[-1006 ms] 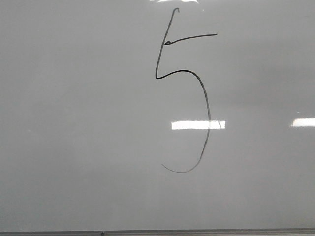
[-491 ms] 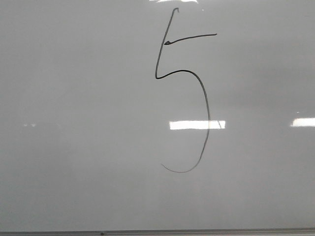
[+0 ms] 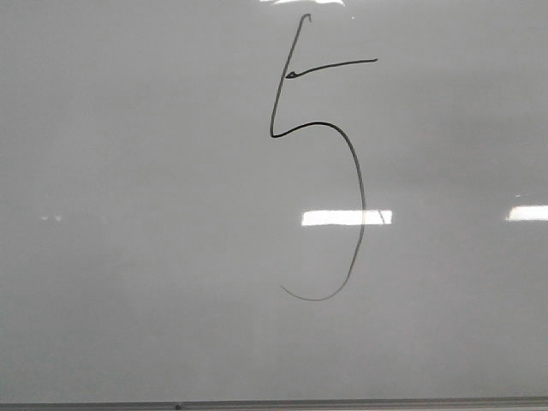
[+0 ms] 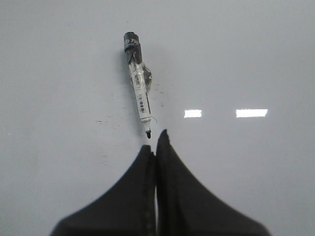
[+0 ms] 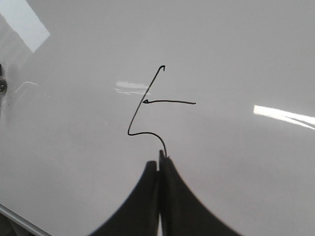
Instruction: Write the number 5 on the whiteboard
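On the whiteboard [image 3: 128,214], a handwritten number 5 [image 3: 318,154].

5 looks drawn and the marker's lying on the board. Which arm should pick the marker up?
Left, probably. The marker lies right beyond the left gripper, tip toward its closed fingers. The right gripper, also closed, faces the number 5 with no marker in its view.

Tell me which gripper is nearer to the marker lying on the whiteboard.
Left. The left gripper sits shut just short of the marker tip, apart from it. The right gripper is over the number 5, with no marker in its view.
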Motion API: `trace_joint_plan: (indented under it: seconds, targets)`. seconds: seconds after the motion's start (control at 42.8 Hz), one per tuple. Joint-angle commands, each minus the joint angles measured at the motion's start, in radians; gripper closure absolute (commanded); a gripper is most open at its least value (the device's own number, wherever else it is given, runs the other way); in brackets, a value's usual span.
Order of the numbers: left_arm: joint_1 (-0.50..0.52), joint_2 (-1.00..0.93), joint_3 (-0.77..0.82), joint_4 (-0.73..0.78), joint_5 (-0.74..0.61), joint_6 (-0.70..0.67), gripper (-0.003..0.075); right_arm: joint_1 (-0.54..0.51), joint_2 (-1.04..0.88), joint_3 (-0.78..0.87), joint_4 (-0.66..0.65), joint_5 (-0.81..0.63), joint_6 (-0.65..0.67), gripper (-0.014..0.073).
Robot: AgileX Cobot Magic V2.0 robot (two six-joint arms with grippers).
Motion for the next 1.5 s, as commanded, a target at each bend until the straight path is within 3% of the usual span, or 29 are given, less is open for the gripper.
trace_joint_plan:
  seconds: [0.0, 0.234, 0.491, 0.585, 0.748, 0.819, 0.912, 1.169, 1.473]
  targets:
    - [0.0, -0.015, 0.003, -0.01, -0.084, -0.011, 0.0741, -0.005, 0.004, -0.026, 0.019, -0.046, -0.001, 0.0664]
    - [0.0, -0.015, 0.003, -0.01, -0.084, -0.011, 0.0741, 0.006, 0.004, -0.026, 0.019, -0.05, -0.001, 0.0664]
    - [0.0, -0.015, 0.003, -0.01, -0.084, -0.011, 0.0741, 0.007, -0.011, 0.042, -0.027, -0.146, 0.036, 0.0664]
    - [0.0, -0.015, 0.003, -0.01, -0.084, -0.011, 0.0741, 0.003, -0.045, 0.086, -0.167, -0.172, 0.216, 0.0664]
    - [0.0, -0.015, 0.003, -0.01, -0.084, -0.011, 0.0741, 0.001, -0.135, 0.182, -0.542, -0.264, 0.588, 0.0664]
    - [0.0, -0.015, 0.003, -0.01, -0.084, -0.011, 0.0741, -0.017, -0.173, 0.227, -0.686, -0.295, 0.704, 0.0664]
    - [0.0, -0.015, 0.003, -0.01, -0.084, -0.011, 0.0741, -0.07, -0.226, 0.274, -0.777, -0.295, 0.807, 0.0664]
    - [0.0, -0.015, 0.003, -0.01, -0.084, -0.011, 0.0741, -0.219, -0.345, 0.373, -0.781, -0.264, 0.794, 0.0664]
    - [0.0, -0.015, 0.003, -0.01, -0.084, -0.011, 0.0741, -0.236, -0.475, 0.468, -0.781, -0.242, 0.747, 0.0664]
